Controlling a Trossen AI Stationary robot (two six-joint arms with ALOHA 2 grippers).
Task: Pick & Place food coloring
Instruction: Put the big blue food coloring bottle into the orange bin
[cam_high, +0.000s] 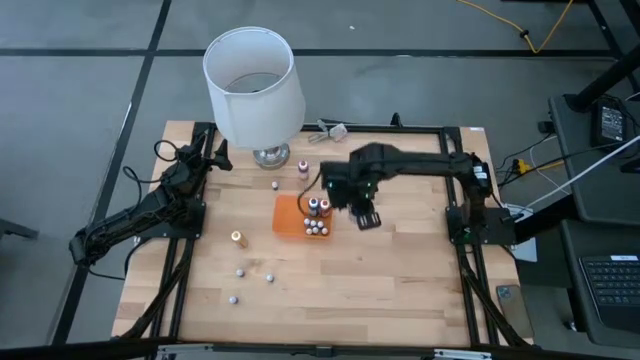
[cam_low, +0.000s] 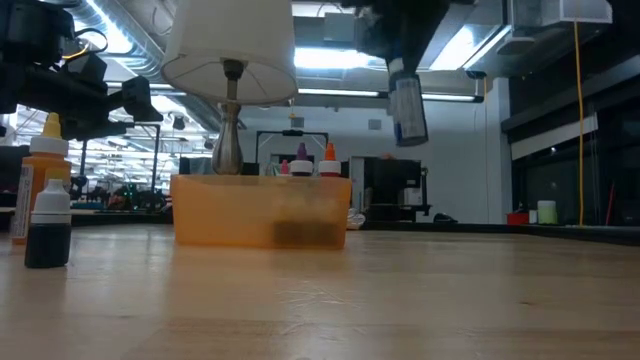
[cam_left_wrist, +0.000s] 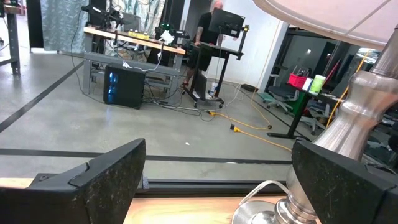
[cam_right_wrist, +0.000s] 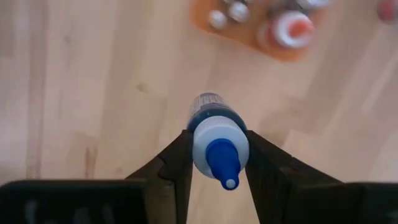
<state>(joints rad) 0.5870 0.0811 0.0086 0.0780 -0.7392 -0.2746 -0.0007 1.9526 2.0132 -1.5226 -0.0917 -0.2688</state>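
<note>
Right claw (cam_right_wrist: 214, 163) clamped on a blue-bodied food coloring bottle (cam_right_wrist: 216, 138), fingers (cam_right_wrist: 176, 165) pinching just below its cap, blue nozzle toward the wrist camera. In the low view the bottle hangs well above the table (cam_high: 380, 280), body down and slightly tilted.

Risks, as judgement:
- Grip is on a small rounded section near the cap; the bottle could pivot or slip out if the arm jolts.
- The orange tray (cam_high: 289, 215) already holds several bottles crowded at the end nearest the claw. A descent there could knock them over; the bare part of the tray is on its far side from the claw.
- A tilted bottle released from height would likely topple or roll off the tray.

Position relative to claw: held bottle sits between the fingers; tray lies near the claw, off to one side and below, not under it. Loose bottles (cam_high: 238, 238) stand beyond the tray, well apart from the claw. Lamp (cam_high: 254, 85) further off.

Left claw (cam_left_wrist: 217, 180) spread wide, empty, parked beside the lamp base.
</note>
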